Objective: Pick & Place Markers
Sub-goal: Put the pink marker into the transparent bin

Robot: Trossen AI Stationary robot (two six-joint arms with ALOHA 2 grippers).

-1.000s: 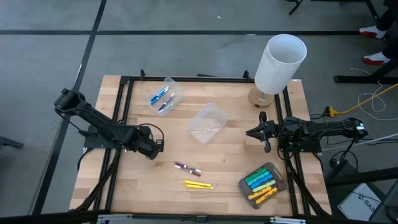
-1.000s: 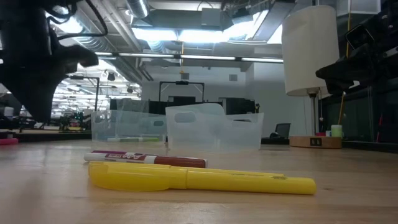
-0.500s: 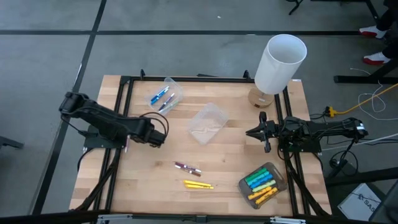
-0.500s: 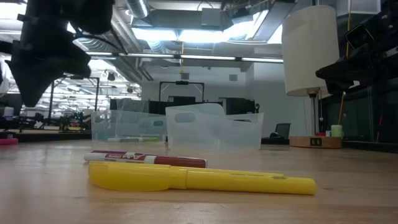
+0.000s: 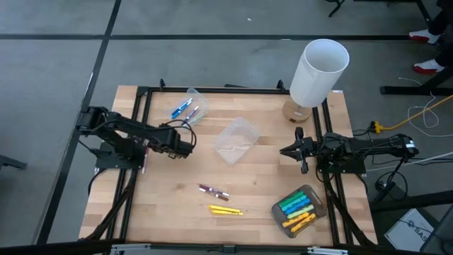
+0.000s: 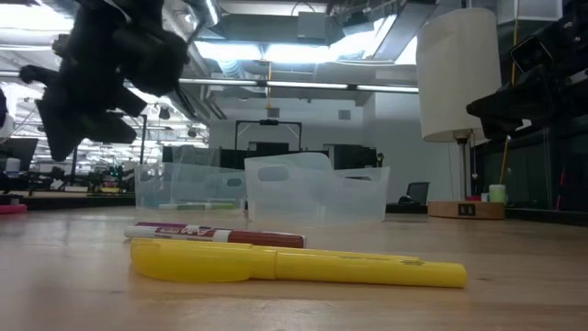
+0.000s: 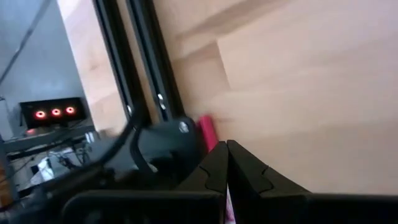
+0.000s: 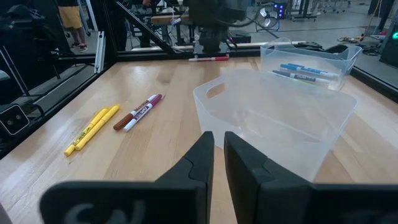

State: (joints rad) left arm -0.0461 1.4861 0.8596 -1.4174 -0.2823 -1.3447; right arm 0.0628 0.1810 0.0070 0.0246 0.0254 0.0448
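Observation:
Two yellow markers and two maroon-and-white markers lie flat on the wooden table near its front; in the low view the yellow marker lies in front of the maroon one. A pink marker lies by the left frame rail. My left gripper hovers shut above the left half of the table, slanting down, its fingertips together with nothing between them. My right gripper waits at the right side, level, its fingers a narrow slit apart and empty.
A clear tub with blue markers stands at the far left and an empty clear tub mid-table. A third tub with green, blue and yellow markers sits near right. A white cylinder stands far right. Black frame rails border the table.
My left gripper has swung from the near left of the table toward its far edge and a little to the left, rolling its wrist and tipping as it went; it stayed shut and empty. The markers and tubs have not moved.

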